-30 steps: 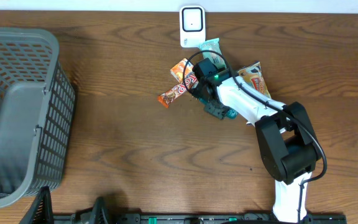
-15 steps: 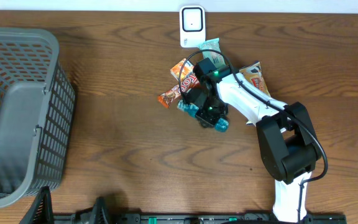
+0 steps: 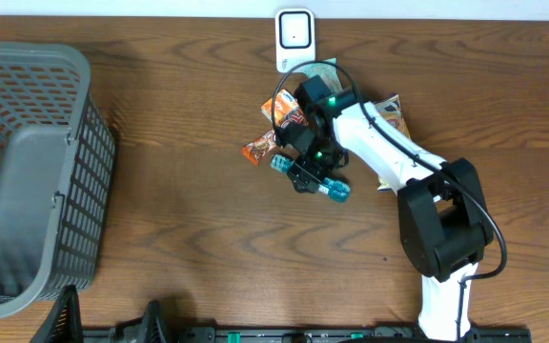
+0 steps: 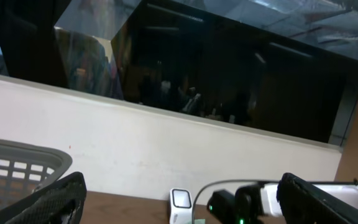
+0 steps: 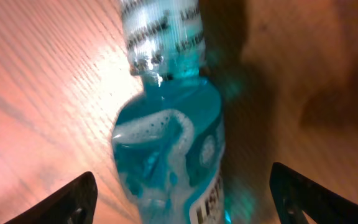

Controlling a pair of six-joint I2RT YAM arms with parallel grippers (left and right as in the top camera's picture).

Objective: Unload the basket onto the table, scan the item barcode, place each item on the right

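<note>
Overhead and wrist views. The right arm (image 3: 389, 157) lies over the snack packets (image 3: 258, 149), so their count is uncertain – at least three show, each partly covered. The basket (image 3: 27, 171) is cut off at the left edge of the frame. Of the left arm only dark parts at the bottom edge appear overhead. The bottle's label is blurred in the right wrist view and no barcode can be made out.

Counted: one bottle (image 5: 166, 143), one scanner (image 3: 294, 39), one basket, two arms.

The bottle, holding blue liquid, lies on its side on the table (image 3: 189, 238), just in front of the packets and well away from the scanner. The right gripper (image 5: 182, 190) hangs over it with fingers spread wide, one on each side; a gap shows on both sides, so nothing is gripped. The left gripper (image 4: 182, 190) is also spread wide and empty, raised and facing the back wall.

The scanner stands at the table's far edge. Bare wood lies between basket and bottle – and again in front of the bottle, toward the near edge.
</note>
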